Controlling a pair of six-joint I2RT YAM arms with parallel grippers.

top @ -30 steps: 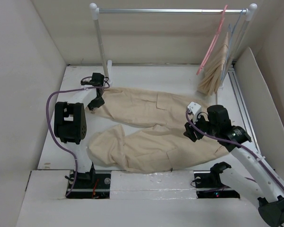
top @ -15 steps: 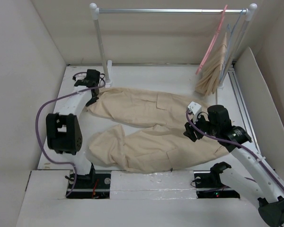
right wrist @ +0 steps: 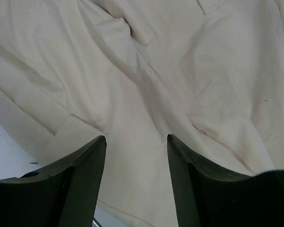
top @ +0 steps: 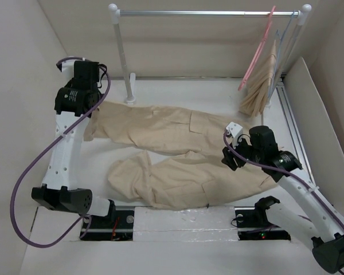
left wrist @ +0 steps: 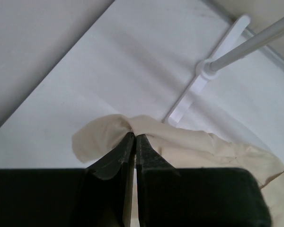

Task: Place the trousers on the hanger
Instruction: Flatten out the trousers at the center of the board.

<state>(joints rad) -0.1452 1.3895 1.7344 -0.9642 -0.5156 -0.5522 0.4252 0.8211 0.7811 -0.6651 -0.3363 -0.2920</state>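
Note:
The beige trousers (top: 178,149) lie spread across the table, legs pointing left and waist at the right. My left gripper (top: 92,114) is shut on the hem of the far leg and holds it lifted at the far left. In the left wrist view the jaws (left wrist: 134,135) pinch a bunched fold of the trousers (left wrist: 189,146). My right gripper (top: 230,157) is open and hovers over the waist end. In the right wrist view its jaws (right wrist: 136,138) stand wide apart above the trousers (right wrist: 146,80). The pink hanger (top: 255,52) hangs on the rail at the far right.
A clothes rail (top: 206,12) spans the back on two white posts; the left post (top: 122,54) stands close to my left gripper, and its base (left wrist: 199,78) shows in the left wrist view. A grey-blue wire hanger with a small beige cloth (top: 259,86) hangs beside the pink one. Walls enclose both sides.
My left arm has risen and swung to the far left, shut on the far leg's hem, drawing that leg out to the left. The right arm has hardly moved.

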